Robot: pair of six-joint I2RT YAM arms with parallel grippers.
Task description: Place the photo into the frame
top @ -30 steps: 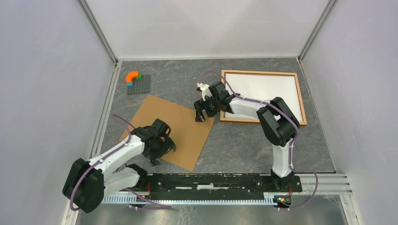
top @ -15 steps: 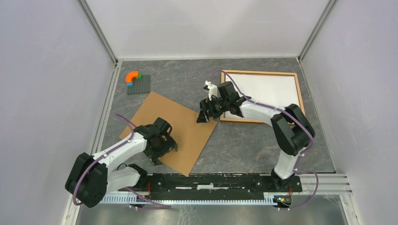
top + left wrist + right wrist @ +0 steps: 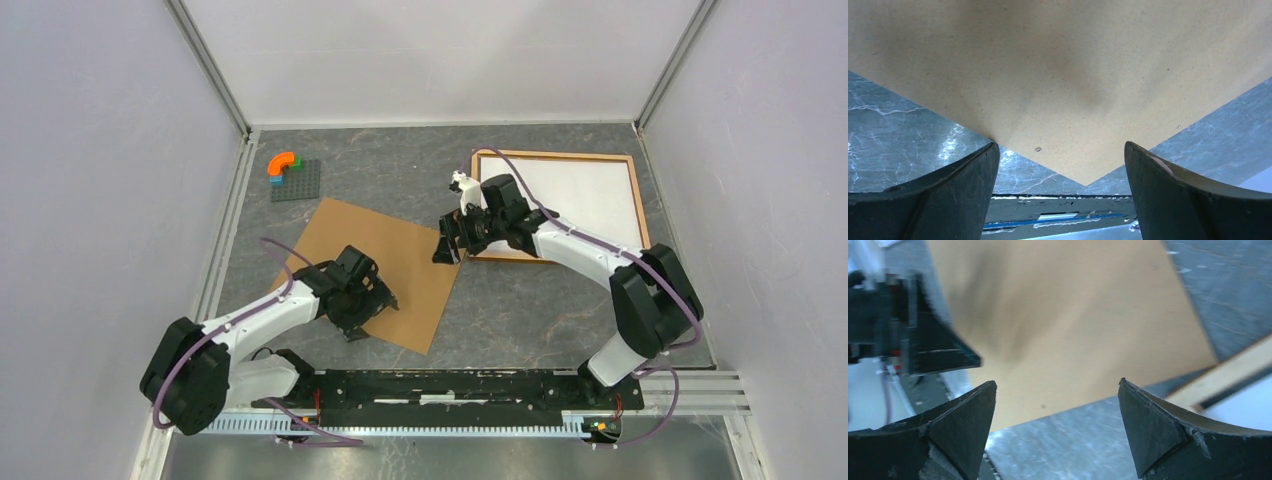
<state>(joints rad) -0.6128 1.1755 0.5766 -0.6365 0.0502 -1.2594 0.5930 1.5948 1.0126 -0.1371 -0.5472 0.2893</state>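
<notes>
Presently both tools are seen spread wide, nothing held. The left gripper [image 3: 368, 312] is hung over the brown board's [image 3: 390, 250] near corner. The right gripper [image 3: 447, 250] is hung over its right corner, just beside the frame [image 3: 560, 154] laid flat far right. A strip of grey table [image 3: 520, 300] is left between them.

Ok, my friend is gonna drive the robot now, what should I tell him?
Left gripper: jaws open, empty, over the near part of the backing board.
Right gripper: jaws open, empty, between the board and the frame.
Frame lies flat at the far right, white sheet inside; can't tell if that is the photo.
Left to do: backing board lies beside the frame, not in it.
</notes>
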